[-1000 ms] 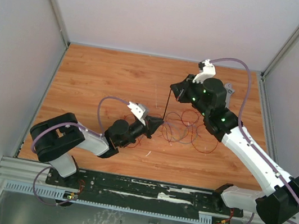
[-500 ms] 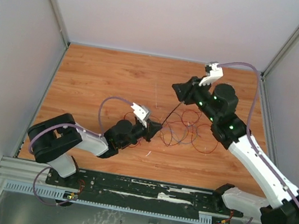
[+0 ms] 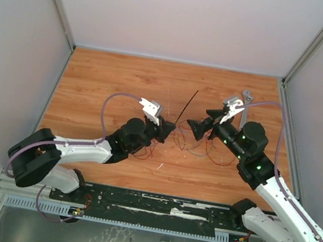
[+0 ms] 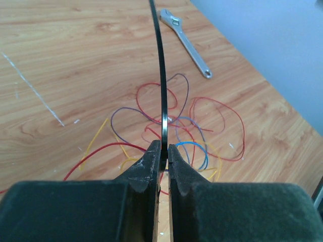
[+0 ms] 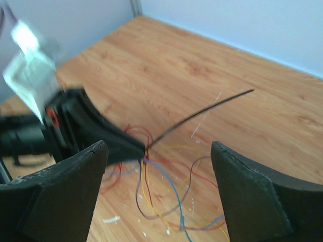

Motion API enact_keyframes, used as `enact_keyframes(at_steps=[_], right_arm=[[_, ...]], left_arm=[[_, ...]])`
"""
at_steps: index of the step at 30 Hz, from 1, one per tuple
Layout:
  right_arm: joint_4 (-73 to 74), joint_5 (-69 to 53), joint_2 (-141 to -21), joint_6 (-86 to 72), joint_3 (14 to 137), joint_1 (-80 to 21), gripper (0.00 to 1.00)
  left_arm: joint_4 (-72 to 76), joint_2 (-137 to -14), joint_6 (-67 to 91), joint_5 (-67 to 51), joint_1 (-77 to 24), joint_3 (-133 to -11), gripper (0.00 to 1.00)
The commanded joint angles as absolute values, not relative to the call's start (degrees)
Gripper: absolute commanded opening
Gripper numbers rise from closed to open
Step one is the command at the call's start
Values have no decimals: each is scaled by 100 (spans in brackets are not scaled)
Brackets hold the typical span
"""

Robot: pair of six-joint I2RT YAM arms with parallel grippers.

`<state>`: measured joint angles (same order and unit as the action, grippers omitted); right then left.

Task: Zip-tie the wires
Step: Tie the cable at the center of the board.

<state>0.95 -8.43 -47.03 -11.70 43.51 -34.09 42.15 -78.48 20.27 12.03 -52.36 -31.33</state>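
Looping is probably being set up: zip tie (image 4: 160, 75) clamped in the left end effector (image 4: 162, 151) at the wires (image 3: 206, 148), free tip to be caught by the wide-open right end effector (image 5: 159, 147).

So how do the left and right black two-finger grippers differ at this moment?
The left gripper has its jaws shut on the thin black plastic zip tie, while the right gripper stands wide open with nothing between its fingers. The zip tie sticks out well past the left gripper's tips; the right gripper appears to touch neither tie nor wires. Both face each other over the tangle of thin, mostly red wires.
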Motion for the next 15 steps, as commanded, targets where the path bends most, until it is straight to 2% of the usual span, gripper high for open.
enact_keyframes(at_steps=[1, 6, 15], right_arm=[[-605, -2175, -4568, 40, 3692, -3367, 88], [-1796, -3003, -4501, 808, 2748, -3383, 99], [-2857, -3331, -5720, 1658, 2753, -3635, 99]], left_arm=[[3429, -7299, 2211, 1456, -5091, -3320, 0], [3066, -6871, 2315, 1477, -4955, -3259, 0], [2921, -6619, 2375, 1368, -4896, -3264, 0]])
